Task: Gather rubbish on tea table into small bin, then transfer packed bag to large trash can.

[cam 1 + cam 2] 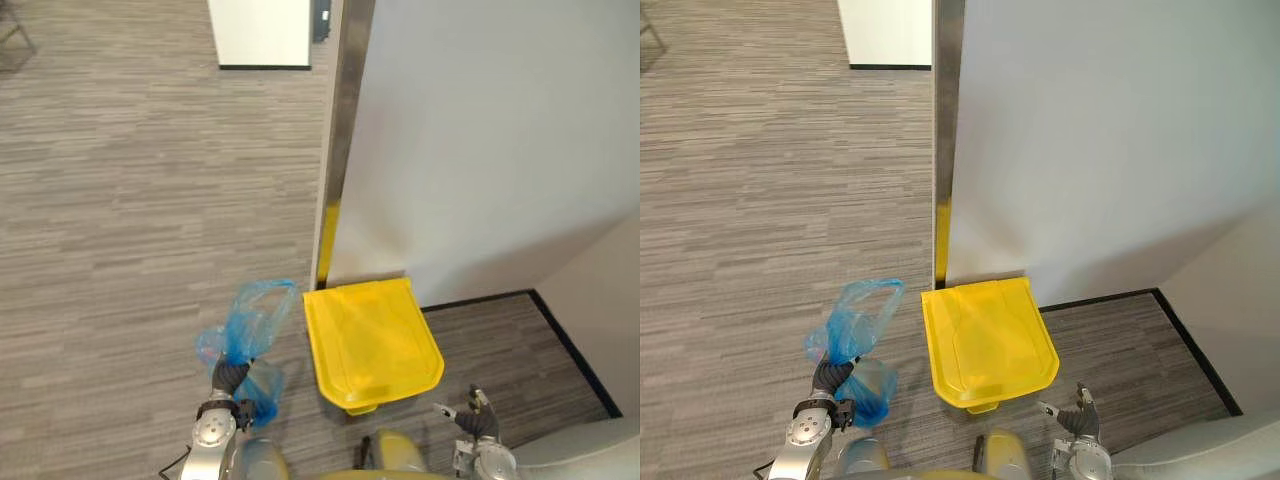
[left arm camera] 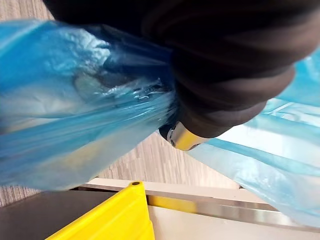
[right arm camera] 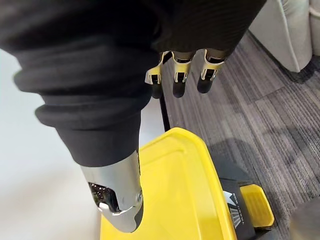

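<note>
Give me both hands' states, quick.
Left hand: shut on the bag.
Right hand: open, empty.

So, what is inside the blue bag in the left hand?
Through the translucent blue bag, held by the left hand, pale shapes show in its lower part. What they are cannot be told; the plastic blurs them.

left hand fisted, right hand relaxed
</note>
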`<state>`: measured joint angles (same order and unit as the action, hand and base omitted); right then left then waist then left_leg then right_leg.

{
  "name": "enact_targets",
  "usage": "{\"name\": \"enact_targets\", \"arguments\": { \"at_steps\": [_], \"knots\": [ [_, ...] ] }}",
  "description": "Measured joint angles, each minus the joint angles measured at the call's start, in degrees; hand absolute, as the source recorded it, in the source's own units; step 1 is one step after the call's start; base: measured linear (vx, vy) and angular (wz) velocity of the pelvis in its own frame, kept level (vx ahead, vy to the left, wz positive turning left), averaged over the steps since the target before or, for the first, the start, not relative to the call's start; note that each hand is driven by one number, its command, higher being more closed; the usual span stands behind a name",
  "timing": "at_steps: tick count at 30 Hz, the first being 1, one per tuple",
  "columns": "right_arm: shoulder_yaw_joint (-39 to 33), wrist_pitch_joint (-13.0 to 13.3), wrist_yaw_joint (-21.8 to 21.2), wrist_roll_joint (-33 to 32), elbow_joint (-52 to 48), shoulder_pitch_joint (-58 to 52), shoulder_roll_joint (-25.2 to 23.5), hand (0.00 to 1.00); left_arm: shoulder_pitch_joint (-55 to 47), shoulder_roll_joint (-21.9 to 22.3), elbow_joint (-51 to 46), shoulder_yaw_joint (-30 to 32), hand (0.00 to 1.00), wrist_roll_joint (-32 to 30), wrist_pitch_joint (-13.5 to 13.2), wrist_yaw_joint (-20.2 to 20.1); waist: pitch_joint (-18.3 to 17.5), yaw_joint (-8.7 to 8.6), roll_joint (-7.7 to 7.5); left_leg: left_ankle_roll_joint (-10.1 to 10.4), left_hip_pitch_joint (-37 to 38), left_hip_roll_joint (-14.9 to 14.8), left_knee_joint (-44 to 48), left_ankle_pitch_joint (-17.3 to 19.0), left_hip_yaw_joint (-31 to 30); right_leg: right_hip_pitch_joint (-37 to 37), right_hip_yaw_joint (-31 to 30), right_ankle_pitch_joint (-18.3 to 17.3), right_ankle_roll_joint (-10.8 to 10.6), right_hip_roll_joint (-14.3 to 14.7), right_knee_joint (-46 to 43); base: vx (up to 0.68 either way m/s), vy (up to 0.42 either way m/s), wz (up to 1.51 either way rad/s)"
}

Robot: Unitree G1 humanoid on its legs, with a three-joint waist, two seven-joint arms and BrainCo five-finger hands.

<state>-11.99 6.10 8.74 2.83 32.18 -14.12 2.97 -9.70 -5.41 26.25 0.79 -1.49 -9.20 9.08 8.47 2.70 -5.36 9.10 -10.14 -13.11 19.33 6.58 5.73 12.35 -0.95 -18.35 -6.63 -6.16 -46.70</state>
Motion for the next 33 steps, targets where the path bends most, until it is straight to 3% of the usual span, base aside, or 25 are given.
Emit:
{"name": "enact_targets", "arguments": {
  "at_steps": [2, 3, 4, 5, 6, 7, 11, 12, 14, 17, 25, 27, 29, 31, 33],
  "knots": [
    [-0.5, 0.2, 0.6, -0.3, -1.7, 0.1, 0.8, 0.0, -0.4, 2.5, -0.6, -0.8, 1.0, 2.0, -0.1, 0.0, -0.6, 1.39, 2.06, -2.6, -2.7, -0.8, -4.4, -6.9, 0.0, -0.4, 0.0, -2.4, 1.7, 2.2, 10.1, -0.14, -0.268, 0.14],
    [-0.4, 0.3, 0.8, -0.5, -2.2, 0.3, 1.1, 0.0, -0.5, 3.2, -1.2, -1.0, 1.0, 2.4, -0.1, 0.1, -0.5, 1.47, 2.28, -2.7, -3.9, -1.1, -5.2, -8.3, 0.2, 0.0, 0.4, -2.6, 2.1, 2.5, 11.9, -0.15, -0.173, 0.07],
    [-0.5, 0.4, 1.1, -0.5, -2.9, 0.8, 1.3, 0.0, -0.4, 4.3, -1.9, -1.3, 1.0, 3.3, -0.2, 0.1, -0.5, 1.34, 3.66, -2.3, -5.6, -1.9, -6.9, -10.7, 0.5, 0.9, 1.3, -2.7, 3.2, 3.3, 14.3, -0.21, -0.105, 0.22],
    [-0.6, 0.3, 1.3, -0.7, -2.9, 1.1, 1.3, 0.0, -0.3, 5.2, -2.2, -1.5, 1.0, 3.7, -0.2, 0.0, -0.2, 0.88, 3.89, -1.4, -6.0, -2.0, -8.2, -11.4, 0.9, 2.2, 2.9, -1.5, 5.2, 3.4, 14.9, -0.21, -0.105, 0.25],
    [-0.6, 0.3, 1.3, -0.8, -3.0, 1.0, 1.3, 0.0, -0.3, 5.2, -2.2, -1.6, 1.0, 3.7, -0.2, -0.1, -0.1, 0.74, 3.67, -0.7, -6.1, -1.8, -7.1, -10.6, 1.4, 2.6, 3.3, -1.2, 5.7, 3.1, 15.2, -0.2, -0.017, 0.26],
    [-0.6, 0.3, 1.3, -1.3, -3.2, 0.6, 0.8, 0.0, -0.4, 4.7, -2.4, -1.6, 1.0, 3.7, -0.2, -0.1, 0.2, -0.11, 3.32, -0.4, -6.2, -1.6, -0.9, -6.1, 3.6, 2.0, 4.1, -0.1, 6.1, 2.4, 16.6, -0.1, 0.024, 0.23],
    [-0.5, 0.3, 1.4, -1.3, -3.6, -1.1, 0.3, 0.0, -0.6, 4.4, -2.9, -1.6, 1.0, 3.7, -0.2, -0.3, 0.1, -0.73, 3.53, -4.0, -3.3, -0.9, 6.4, 3.0, 7.6, 0.7, 4.8, 2.5, 4.4, 1.4, 19.9, -0.1, 0.117, 0.16],
    [-0.5, 0.3, 1.4, -1.5, -3.5, -1.3, 0.2, 0.0, -0.7, 4.4, -2.9, -1.6, 1.0, 3.7, -0.2, -0.3, -0.2, -0.89, 4.11, -3.6, -2.1, -0.9, 4.3, 4.3, 8.8, 0.6, 4.7, 2.9, 3.7, 1.3, 20.2, -0.11, 0.233, 0.07],
    [-0.5, 0.3, 1.3, -2.4, -2.7, -1.2, -1.1, 0.0, -1.2, 4.0, -1.8, -1.3, 1.0, 3.7, -0.2, -0.2, -0.4, -1.3, 2.82, -3.7, -0.9, 0.6, 1.5, 3.4, 10.1, -1.1, 4.0, 5.4, 2.0, 0.2, 24.2, -0.07, 0.219, -0.07],
    [-0.6, 0.3, 1.3, -2.5, -2.1, -1.3, -1.1, 0.0, -1.6, 3.8, -0.9, -1.3, 1.0, 3.6, -0.2, -0.2, -0.5, -1.78, 2.89, -4.4, 0.3, 2.0, 0.4, 3.1, 11.0, -3.4, 3.4, 8.2, 0.6, -0.3, 28.8, -0.05, 0.169, -0.09],
    [-1.1, 0.3, 1.2, -2.5, -1.3, -0.8, -1.2, 0.0, -1.2, 3.0, 2.4, -1.2, 1.0, 3.6, -0.1, -0.2, -1.1, -1.82, 4.57, -4.8, 2.7, 1.6, 0.5, 2.9, 13.4, -6.0, 0.7, 11.7, 0.4, 0.8, 32.8, -0.02, 0.05, -0.19],
    [-1.3, 0.3, 1.2, -2.5, -0.7, -0.3, -1.2, 0.0, -1.2, 2.8, 2.4, -0.8, 1.0, 3.6, -0.1, -0.1, -1.1, -1.81, 4.64, -5.0, 2.7, 0.7, 2.0, 3.9, 13.4, -6.0, 0.2, 11.7, 0.5, 1.5, 32.5, -0.07, -0.008, -0.21],
    [-1.3, 0.2, 1.3, -2.5, -0.4, 0.4, -1.1, 0.0, -1.7, 2.5, 1.5, -0.4, 1.0, 3.6, -0.1, -0.1, -1.0, -1.59, 4.75, -4.3, 1.9, -0.9, 7.0, 7.7, 13.5, -4.8, -1.0, 8.9, 0.8, 2.1, 28.1, -0.09, 0.035, -0.23],
    [-1.5, 0.1, 1.3, -2.6, -0.5, 0.7, -1.1, 0.0, -2.0, 2.1, 0.4, -0.5, 1.0, 3.6, -0.1, -0.2, 0.0, -1.8, 3.94, -4.9, 2.4, -0.8, 11.9, 11.7, 12.8, -2.8, -1.5, 4.6, 0.3, 1.0, 19.3, -0.08, 0.028, 0.02],
    [-1.5, 0.0, 1.3, -2.8, -0.5, 1.2, -1.4, 0.0, -1.4, 1.9, 0.2, -0.6, 1.0, 3.6, -0.1, -0.1, 1.0, -1.67, 3.14, -5.5, 3.5, -0.3, 12.3, 12.9, 12.9, 0.2, -0.2, 5.0, 0.9, 0.0, 11.5, -0.02, 0.01, -0.15]
  ]
}}
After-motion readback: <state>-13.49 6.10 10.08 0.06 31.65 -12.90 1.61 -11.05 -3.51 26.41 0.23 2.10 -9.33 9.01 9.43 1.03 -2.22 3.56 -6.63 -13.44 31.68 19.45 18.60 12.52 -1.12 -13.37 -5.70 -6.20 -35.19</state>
